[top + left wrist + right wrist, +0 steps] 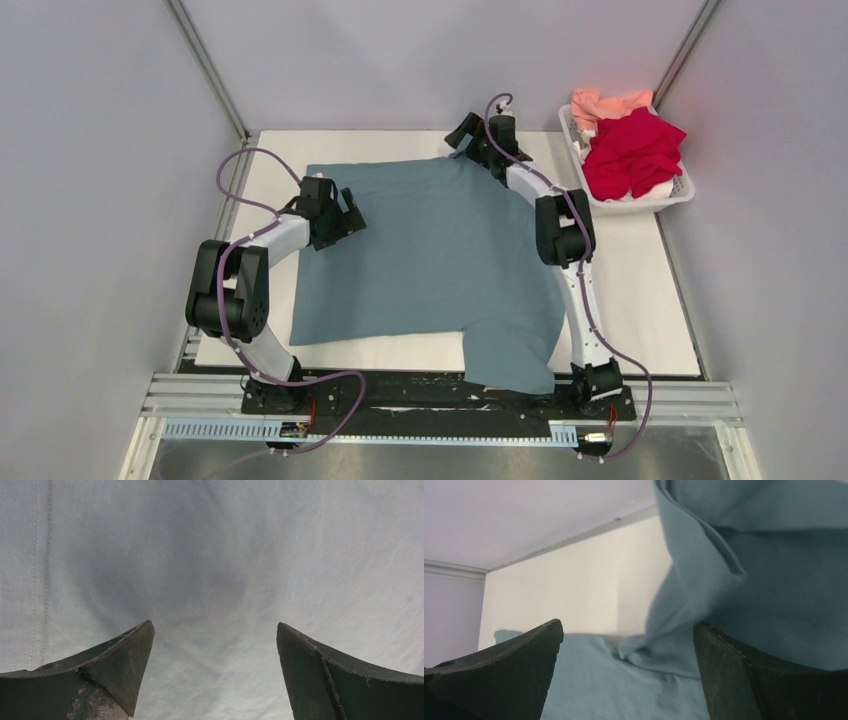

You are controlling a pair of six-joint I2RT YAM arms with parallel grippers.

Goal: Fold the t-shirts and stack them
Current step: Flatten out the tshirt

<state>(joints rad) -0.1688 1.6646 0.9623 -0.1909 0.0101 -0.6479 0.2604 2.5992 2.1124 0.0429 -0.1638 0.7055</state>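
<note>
The teal-blue t-shirt [430,250] lies spread flat on the white table, with one sleeve [510,355] hanging over the near edge. My left gripper [347,215] is open over the shirt's left edge. In the left wrist view the jaws [215,630] stand wide apart just above smooth cloth [210,555]. My right gripper [464,135] is open at the shirt's far edge. In the right wrist view [629,630] a raised fold of teal cloth [724,580] drapes by the right finger. The crimson red shirt [630,150] and salmon-pink shirt [605,103] lie bunched in the basket.
The white slotted basket [640,206] stands at the back right corner of the table [640,300]. Grey walls and metal frame posts close in the table on the left, back and right.
</note>
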